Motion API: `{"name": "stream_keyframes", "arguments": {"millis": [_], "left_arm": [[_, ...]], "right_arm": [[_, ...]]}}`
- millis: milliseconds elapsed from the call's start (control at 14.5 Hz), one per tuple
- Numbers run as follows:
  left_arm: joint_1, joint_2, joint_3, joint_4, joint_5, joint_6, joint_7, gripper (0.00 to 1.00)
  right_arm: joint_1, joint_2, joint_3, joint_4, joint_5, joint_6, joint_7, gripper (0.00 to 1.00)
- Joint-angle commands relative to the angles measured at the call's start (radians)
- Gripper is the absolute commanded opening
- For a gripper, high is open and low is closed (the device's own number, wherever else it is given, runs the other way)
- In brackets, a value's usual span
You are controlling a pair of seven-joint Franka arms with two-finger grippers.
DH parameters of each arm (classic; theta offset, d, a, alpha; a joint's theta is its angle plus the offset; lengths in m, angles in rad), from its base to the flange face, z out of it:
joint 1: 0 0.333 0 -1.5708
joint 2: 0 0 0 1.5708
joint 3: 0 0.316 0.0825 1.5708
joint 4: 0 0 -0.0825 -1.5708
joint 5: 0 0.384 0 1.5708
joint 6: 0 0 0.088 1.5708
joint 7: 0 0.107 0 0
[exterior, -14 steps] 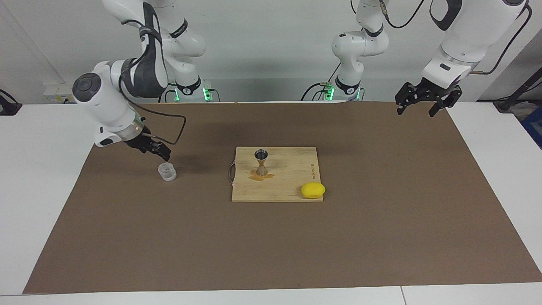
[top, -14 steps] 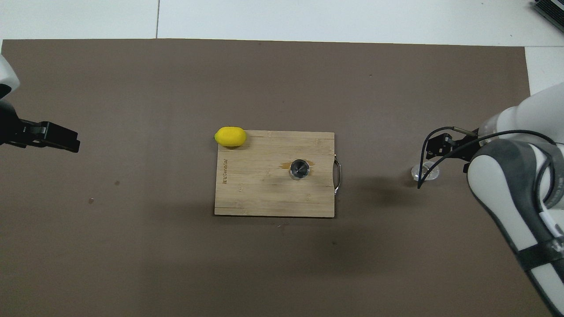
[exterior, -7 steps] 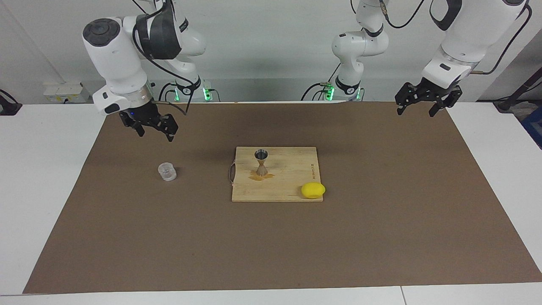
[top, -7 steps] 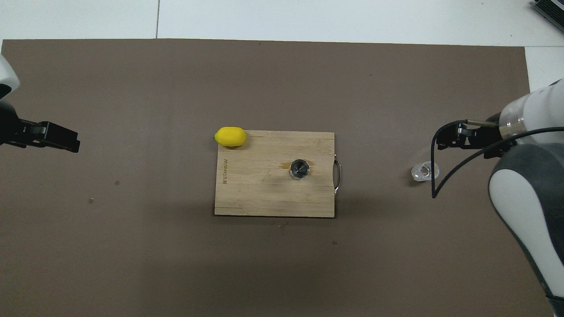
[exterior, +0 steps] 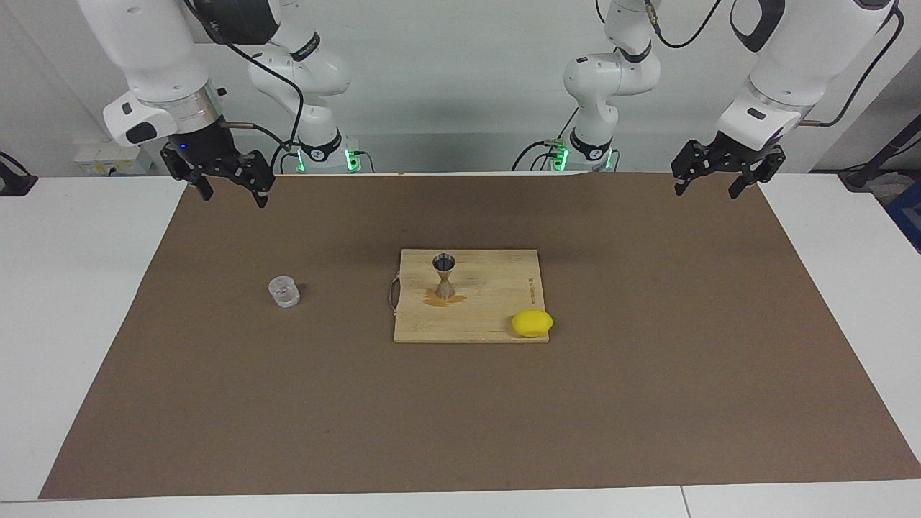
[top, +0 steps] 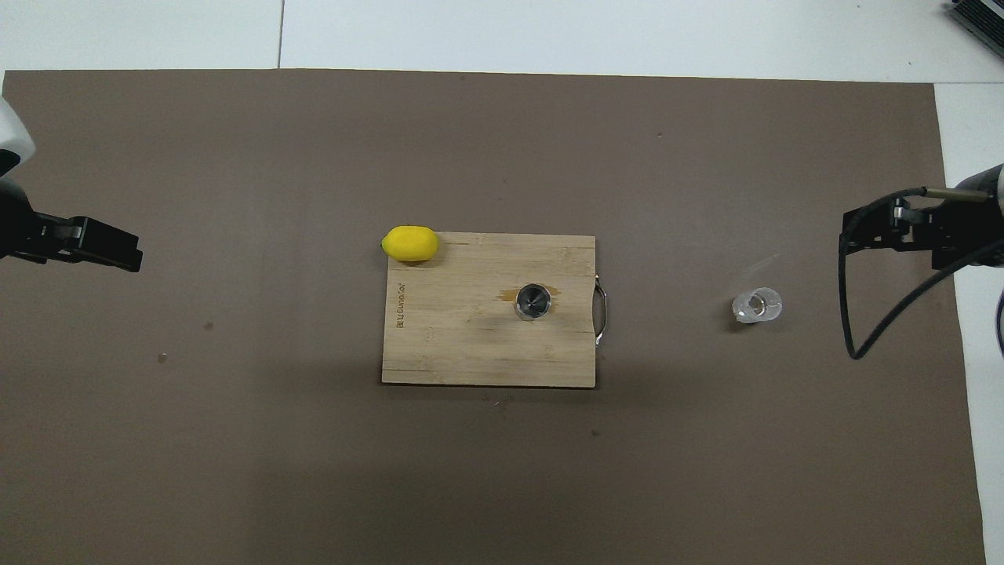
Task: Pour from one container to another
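right gripper (exterior: 229, 188) lifted off glass (exterior: 284, 291), fingers wide; left gripper (exterior: 718, 181) waits, wide; facing view shows jigger (exterior: 444, 275) waist.

White table under a brown mat, with a board, a glass and a lemon

The white table (exterior: 72, 302) carries a large brown rectangular mat (exterior: 647, 403) that covers most of its top. A pale rectangular wooden cutting board (exterior: 489, 316) with a metal handle lies at the mat's middle. A small clear faceted glass tumbler (exterior: 284, 291) stands upright on the mat, well apart from the board toward the right arm's end. A yellow lemon (exterior: 532, 323) rests at the board's corner farther from the robots, toward the left arm's end.
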Motion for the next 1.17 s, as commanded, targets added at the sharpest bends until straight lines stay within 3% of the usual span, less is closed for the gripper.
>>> {"name": "stream_keyframes", "arguments": {"millis": [0,1103], "left_arm": [[0.001,-0.029,-0.001,-0.03,0.02,-0.003,-0.007,1.0],[0.001,-0.029,-0.001,-0.03,0.02,-0.003,-0.007,1.0]], "right_arm": [[-0.02,0.019,0.001,0.028,0.003,-0.041,-0.09,1.0],[-0.006,-0.079,0.006,-0.155,0.003,-0.011,-0.067,1.0]]}}
